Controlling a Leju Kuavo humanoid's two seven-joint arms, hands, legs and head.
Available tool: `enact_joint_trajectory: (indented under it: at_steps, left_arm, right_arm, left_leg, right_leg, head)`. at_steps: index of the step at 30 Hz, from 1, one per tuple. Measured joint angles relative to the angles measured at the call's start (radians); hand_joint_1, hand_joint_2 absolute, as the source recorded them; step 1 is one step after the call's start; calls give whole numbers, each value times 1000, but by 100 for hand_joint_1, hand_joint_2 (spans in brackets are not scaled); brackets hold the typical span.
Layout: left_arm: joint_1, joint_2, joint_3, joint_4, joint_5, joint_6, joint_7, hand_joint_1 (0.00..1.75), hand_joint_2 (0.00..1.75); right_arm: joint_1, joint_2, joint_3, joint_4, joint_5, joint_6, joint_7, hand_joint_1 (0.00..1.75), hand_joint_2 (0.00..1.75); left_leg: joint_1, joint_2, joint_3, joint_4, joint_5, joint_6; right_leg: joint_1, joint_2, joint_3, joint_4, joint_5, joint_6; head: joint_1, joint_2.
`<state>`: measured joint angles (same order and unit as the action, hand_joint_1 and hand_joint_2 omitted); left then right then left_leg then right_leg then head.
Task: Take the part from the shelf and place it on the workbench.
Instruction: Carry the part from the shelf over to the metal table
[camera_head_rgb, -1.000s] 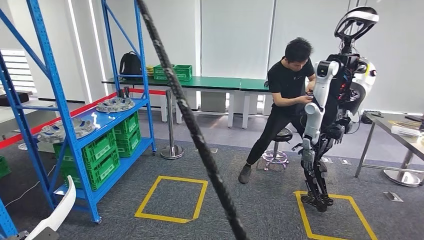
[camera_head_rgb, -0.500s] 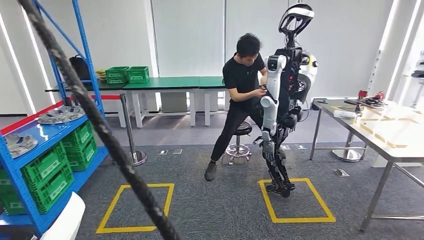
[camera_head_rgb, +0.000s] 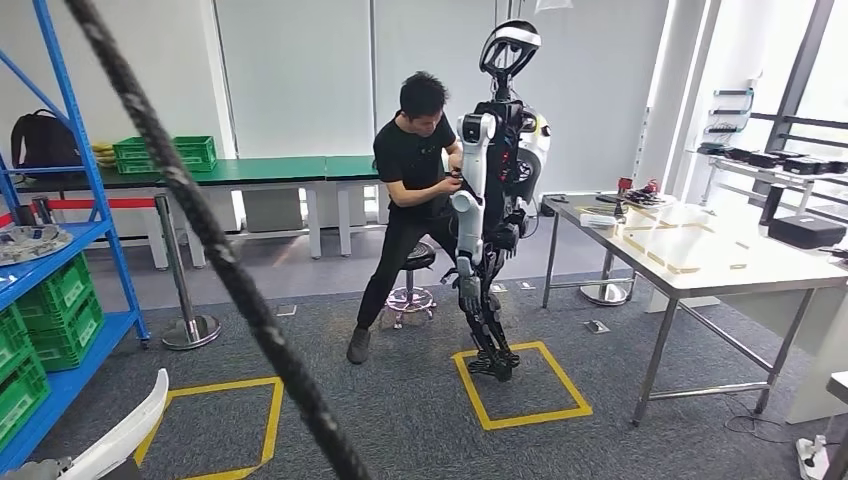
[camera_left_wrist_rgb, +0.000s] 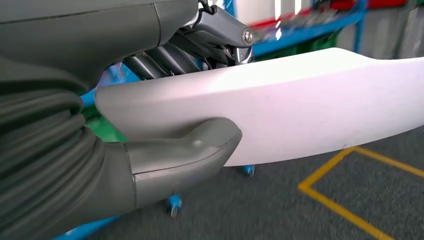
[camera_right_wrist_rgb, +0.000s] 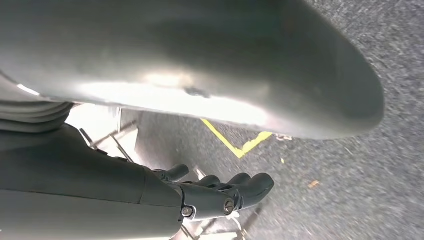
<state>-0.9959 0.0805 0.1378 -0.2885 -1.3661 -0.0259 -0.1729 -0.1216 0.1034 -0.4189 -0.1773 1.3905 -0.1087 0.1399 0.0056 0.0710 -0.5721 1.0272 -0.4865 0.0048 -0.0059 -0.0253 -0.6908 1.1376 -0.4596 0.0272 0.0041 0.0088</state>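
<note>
My left hand grips a long, curved white part, thumb under it and dark fingers over its top edge. The same part rises at the lower left of the head view. The blue shelf stands at the far left with green crates and grey parts on it. The white-topped workbench on steel legs is at the right. My right hand hangs over the carpet, holding nothing, with a gap between its thumb and its dark fingers.
A person works on a second humanoid robot that stands in a yellow floor square. A thick black cable crosses the view close in front. A stanchion post, a stool and green tables stand behind.
The camera has swung right: the blue shelf has slid off to the left and the workbench has come in at the right. The white part stays in my left hand.
</note>
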Motion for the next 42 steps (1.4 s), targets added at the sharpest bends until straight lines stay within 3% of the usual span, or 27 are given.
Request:
enact_joint_trajectory:
  at_steps: [2, 3, 5, 7, 9, 11, 12, 13, 14, 16, 18, 20, 21, 23, 25, 27, 28, 30, 32, 33, 35, 36, 38, 40, 42]
  left_arm:
    - [-5, 1, -53, -5, -28, 31, 17, 175, 175]
    - [-6, 1, -76, -6, -43, 46, 25, 175, 175]
    - [-8, -1, -118, -7, -73, 76, 43, 175, 175]
    - [-10, -3, -155, -7, -96, 105, 59, 175, 175]
    - [-11, -1, -182, -6, -107, 125, 67, 175, 175]
    - [-9, 1, -197, -3, -110, 134, 67, 175, 175]
    - [-7, 1, -201, -2, -106, 137, 61, 175, 175]
    - [-6, 0, -205, -2, -98, 141, 49, 175, 175]
    - [-7, 0, -207, -2, -88, 147, 33, 175, 175]
    - [-12, -2, -209, -4, -72, 159, 5, 175, 175]
    - [-17, -5, -210, -5, -68, 168, -5, 175, 175]
    - [-20, -12, -211, -7, -68, 173, -7, 175, 175]
    - [-22, -18, -212, -9, -67, 174, -7, 175, 175]
    - [-29, -26, -212, -12, -67, 178, -6, 175, 175]
    - [-34, -27, -213, -12, -67, 180, -5, 175, 175]
    - [-35, -28, -213, -11, -67, 180, -3, 175, 175]
    - [-36, -30, -213, -11, -68, 180, -3, 175, 175]
    - [-38, -33, -213, -12, -69, 180, -2, 175, 175]
    - [-45, -35, -214, -14, -69, 180, 0, 175, 175]
    - [-49, -36, -214, -14, -69, 180, 1, 175, 175]
    - [-55, -41, -214, -15, -69, 179, 1, 175, 175]
    - [-57, -43, -214, -16, -69, 179, -1, 175, 175]
    - [-60, -44, -214, -16, -64, 179, -5, 175, 175]
    - [-60, -36, -214, -14, -55, 178, -10, 175, 175]
    - [-55, -28, -214, -10, -50, 178, -13, 175, 175]
  right_arm:
    - [-2, 1, -1, -1, 0, 1, 0, 0, 0]
    - [-3, 1, -2, -1, 0, 1, 1, 0, 0]
    - [-1, 1, -5, -1, 0, 2, 4, 0, 0]
    - [1, 1, -10, -1, 0, 1, 8, 0, 0]
    - [1, 2, -14, -1, -1, -1, 10, 0, 0]
    - [3, 3, -16, -1, -1, -2, 10, 0, 0]
    - [4, 3, -17, -1, -1, -2, 9, 0, 0]
    - [6, 3, -18, -1, -1, -2, 9, 0, 0]
    - [7, 4, -20, -1, -1, -2, 9, 0, 0]
    - [6, 5, -22, -1, -1, -3, 8, 0, 0]
    - [6, 7, -22, -1, 0, -5, 7, 0, 0]
    - [11, 9, -22, -1, 1, -5, 6, 0, 0]
    - [15, 9, -23, -1, 1, -5, 5, 0, 0]
    - [16, 10, -23, -1, 3, -5, 3, 0, 0]
    - [12, 11, -23, -1, 4, -4, 1, 0, 0]
    - [12, 12, -23, -1, 5, -3, 0, 0, 0]
    - [13, 12, -23, -1, 6, -2, -1, 0, 0]
    - [13, 13, -23, -1, 6, -2, -1, 0, 0]
    - [10, 15, -23, -1, 7, -1, -1, 0, 0]
    - [9, 17, -23, -1, 7, -1, 0, 0, 0]
    - [10, 18, -23, -1, 9, 0, 1, 0, 0]
    - [11, 19, -23, -1, 9, 0, 3, 0, 0]
    - [8, 22, -23, -1, 10, 0, 9, 0, 0]
    - [3, 25, -23, -1, 13, 0, 12, 0, 0]
    - [2, 27, -23, -1, 17, 0, 14, 0, 0]
  left_leg:
    - [-4, 22, 1, 3, -5, -9]
    - [-7, 32, 2, 2, -6, -15]
    - [-6, 46, 5, -1, -8, -25]
    - [-2, 13, -7, 31, -34, -34]
    - [2, -42, -54, 139, -93, -40]
    - [2, -63, -111, 256, -134, -42]
    - [2, -66, -122, 274, -130, -41]
    - [2, -70, -114, 253, -106, -38]
    - [2, -77, -89, 197, -69, -34]
    - [3, -120, -26, 63, -14, -27]
    - [1, -148, 3, 3, -5, -23]
    - [0, -130, 6, -5, 0, -15]
    - [0, -117, 8, -11, 5, -8]
    - [4, -91, 11, -25, 16, 6]
    - [-1, -63, 9, -26, 18, 13]
    - [-3, -34, 7, -25, 17, 14]
    - [-3, -21, 7, -24, 16, 13]
    - [-4, 2, 7, -19, 12, 7]
    - [-9, 23, 5, -11, 3, -4]
    - [-11, 32, 5, -8, 0, -10]
    - [-12, 52, 8, -8, -3, -20]
    - [-10, 47, 9, -5, -7, -26]
    - [-4, 2, -11, 43, -41, -36]
    - [-1, -51, -67, 165, -101, -42]
    - [-1, -65, -120, 266, -129, -43]
  right_leg:
    - [6, -24, 47, -90, 25, -13]
    - [9, -25, 49, -101, 25, -21]
    - [7, -3, 47, -107, 32, -33]
    - [1, 16, 49, -115, 38, -45]
    - [-2, 37, 50, -118, 42, -52]
    - [-1, 61, 50, -118, 42, -54]
    - [-1, 74, 49, -117, 43, -54]
    - [-1, 88, 49, -115, 43, -54]
    - [-1, 101, 50, -113, 43, -53]
    - [-2, 126, 46, -109, 45, -48]
    - [-6, 150, 38, -109, 51, -35]
    - [-11, 173, 30, -114, 60, -18]
    - [-10, 168, 26, -112, 59, -13]
    - [-5, 114, -4, -59, 24, -4]
    - [-4, 53, -63, 72, -41, 2]
    - [-9, 35, -102, 165, -70, 8]
    - [-10, 30, -94, 156, -59, 10]
    - [-12, 2, -21, 31, -7, 12]
    - [-7, -37, 43, -83, 25, 2]
    - [-4, -46, 54, -106, 28, -6]
    - [0, -27, 51, -107, 29, -20]
    - [-2, -17, 51, -110, 32, -25]
    - [-8, 5, 53, -116, 37, -37]
    - [-10, 30, 53, -117, 39, -44]
    - [-9, 59, 53, -116, 40, -46]
  head:
    - [-1, 0]
    - [-2, 0]
    - [-2, 0]
    - [-4, 0]
    - [-6, 0]
    - [-8, 0]
    - [-9, 0]
    - [-9, 0]
    - [-9, 0]
    - [-10, 0]
    - [-9, 0]
    - [-8, 0]
    - [-8, 0]
    - [-4, 0]
    - [-2, 0]
    - [-2, 0]
    - [-2, 0]
    - [-2, 0]
    - [-4, 0]
    - [-5, 0]
    - [-7, 0]
    - [-7, 0]
    - [-7, 0]
    - [-9, 0]
    - [-10, 0]
